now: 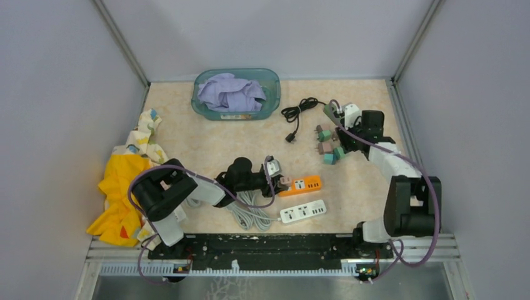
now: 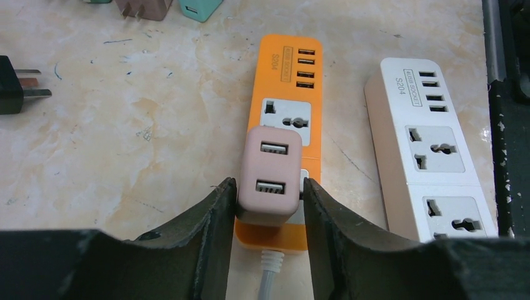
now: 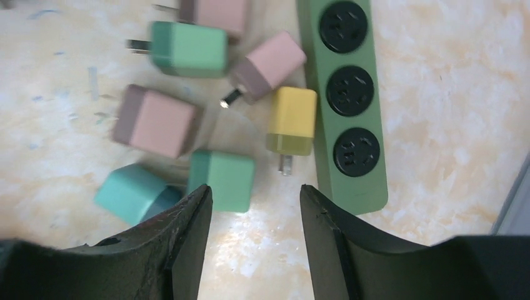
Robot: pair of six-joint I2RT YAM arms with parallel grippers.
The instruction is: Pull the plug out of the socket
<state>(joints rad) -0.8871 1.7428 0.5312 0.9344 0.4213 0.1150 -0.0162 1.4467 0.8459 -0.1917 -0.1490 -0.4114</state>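
Note:
A pink USB plug point(image 2: 269, 175) sits in the near outlet of the orange socket strip point(image 2: 290, 81), whose white cord leaves toward the camera. My left gripper point(image 2: 269, 194) straddles that plug. Its left finger point(image 2: 215, 219) touches the plug's side, and a thin gap shows at the right finger point(image 2: 322, 219). From above, the left gripper point(image 1: 275, 170) sits at the left end of the orange strip point(image 1: 301, 185). My right gripper point(image 3: 255, 200) stands open and empty over a pile of loose plugs point(image 3: 187, 94) at the back right.
A white socket strip point(image 2: 431, 150) lies in front of the orange one. A green power strip point(image 3: 347, 94) lies beside the loose plugs. A black cord point(image 1: 300, 109) lies mid-back, with a teal basket point(image 1: 272, 84) of cloth to its left. Yellow clothing point(image 1: 122, 187) lies at the left.

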